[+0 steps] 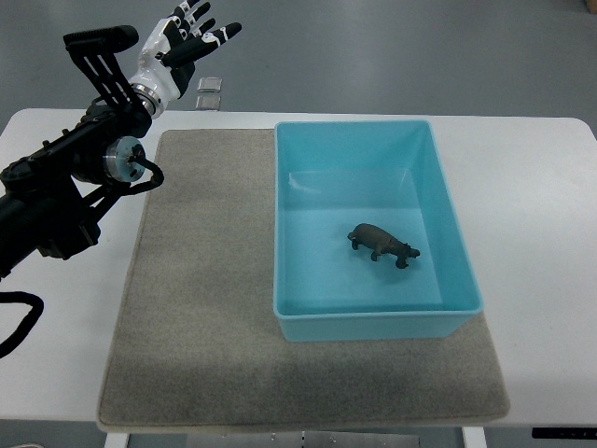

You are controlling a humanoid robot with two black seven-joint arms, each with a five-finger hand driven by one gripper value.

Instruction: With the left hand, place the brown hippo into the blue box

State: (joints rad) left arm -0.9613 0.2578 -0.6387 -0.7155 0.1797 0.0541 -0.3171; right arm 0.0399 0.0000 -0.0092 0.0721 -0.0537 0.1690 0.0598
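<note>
I see the hippo [383, 245] standing inside the blue box [448, 224] on the mat [205, 299]. My left hand [182, 42] hovers past the tabletop's far left corner, fingers spread, holding nothing

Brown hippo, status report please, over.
Left hand open, raised beyond the table's far left corner, holding nothing. Right hand not in view. Brown hippo standing inside blue box. Nothing in the way.

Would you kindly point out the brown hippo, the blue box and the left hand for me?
brown hippo [382, 245], top view, on its back.
blue box [451, 221], top view, on its right wall.
left hand [183, 37], top view, on the palm.
</note>
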